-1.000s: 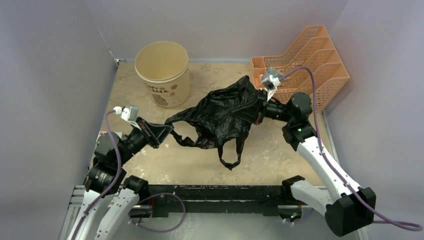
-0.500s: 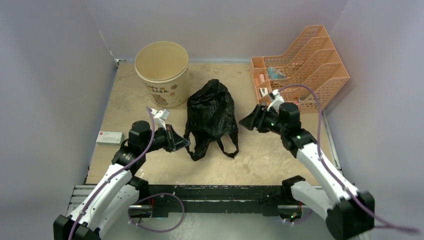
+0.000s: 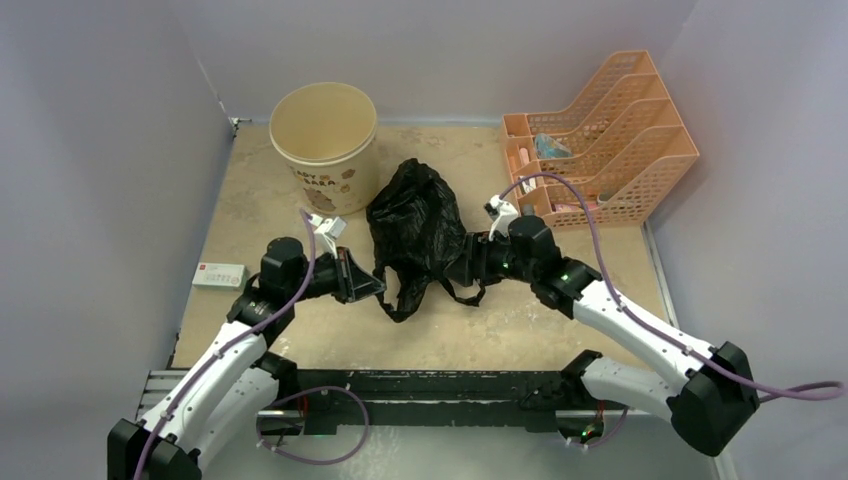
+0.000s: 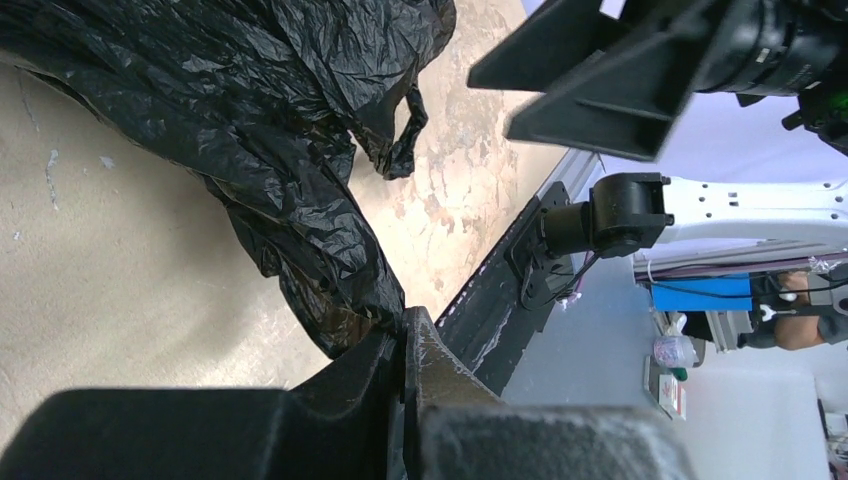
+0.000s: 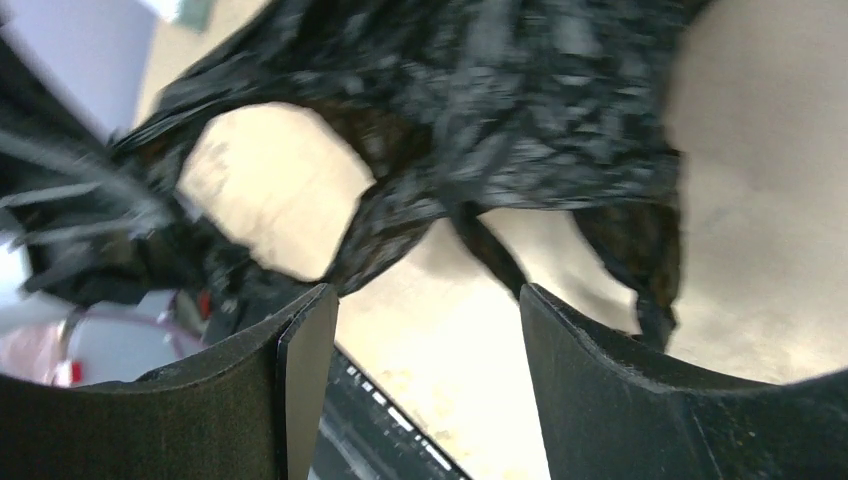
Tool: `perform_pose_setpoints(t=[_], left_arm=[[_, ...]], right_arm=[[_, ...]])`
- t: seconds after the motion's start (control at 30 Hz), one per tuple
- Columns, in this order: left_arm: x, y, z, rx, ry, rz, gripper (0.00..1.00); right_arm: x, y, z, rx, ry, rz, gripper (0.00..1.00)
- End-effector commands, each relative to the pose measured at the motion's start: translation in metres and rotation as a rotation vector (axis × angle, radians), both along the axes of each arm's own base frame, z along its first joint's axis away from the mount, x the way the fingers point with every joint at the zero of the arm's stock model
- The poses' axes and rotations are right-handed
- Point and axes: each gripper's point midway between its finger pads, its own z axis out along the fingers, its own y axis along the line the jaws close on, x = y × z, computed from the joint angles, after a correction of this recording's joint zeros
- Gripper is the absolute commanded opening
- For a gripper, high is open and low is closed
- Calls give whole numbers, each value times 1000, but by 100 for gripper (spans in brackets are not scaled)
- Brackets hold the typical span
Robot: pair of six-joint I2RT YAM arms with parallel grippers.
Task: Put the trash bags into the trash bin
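1. Black crinkly trash bag point(image 3: 415, 225) lies crumpled mid-table point(image 3: 520, 330), outside the cream bin point(image 3: 325, 140), which stands just beside it at 11 o'clock.
2. Left gripper point(image 3: 378, 290), at the bag's 7 o'clock, is pinched tight on the bag's lower edge.
3. Right gripper point(image 3: 468, 268), at the bag's 4 o'clock, has its fingers spread wide and grips nothing; a loop handle point(image 5: 655, 260) lies just ahead.

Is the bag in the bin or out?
Out. The bag lies crumpled on the table beside the upright bin, whose inside looks empty.
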Motion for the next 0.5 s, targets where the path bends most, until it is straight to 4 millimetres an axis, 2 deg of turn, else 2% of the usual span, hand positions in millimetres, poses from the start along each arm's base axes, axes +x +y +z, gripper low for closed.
perform_pose_setpoints(t=[0.0, 0.13, 0.17, 0.2, 0.23, 0.33, 0.4, 0.47], left_arm=[[0, -1, 8, -23, -36, 0, 0], [-1, 1, 1, -7, -15, 19, 0], [-1, 2, 0, -3, -8, 26, 0], [0, 3, -2, -1, -4, 30, 0], [0, 3, -2, -2, -2, 31, 0], [0, 2, -2, -7, -1, 34, 0], [-1, 2, -2, -11, 2, 32, 0], [-1, 3, -1, -12, 0, 34, 0]], right_arm=[[38, -33, -16, -93, 0, -333, 70], [35, -30, 4, 13, -48, -339, 71], [28, -22, 10, 42, -54, -274, 71], [19, -5, 19, 98, -83, -158, 71], [8, 8, 21, 128, -86, -47, 68], [-4, 29, -4, 71, -63, 67, 64], [0, 35, -24, -3, -80, 28, 59], [12, 28, -42, -50, -103, -87, 58]])
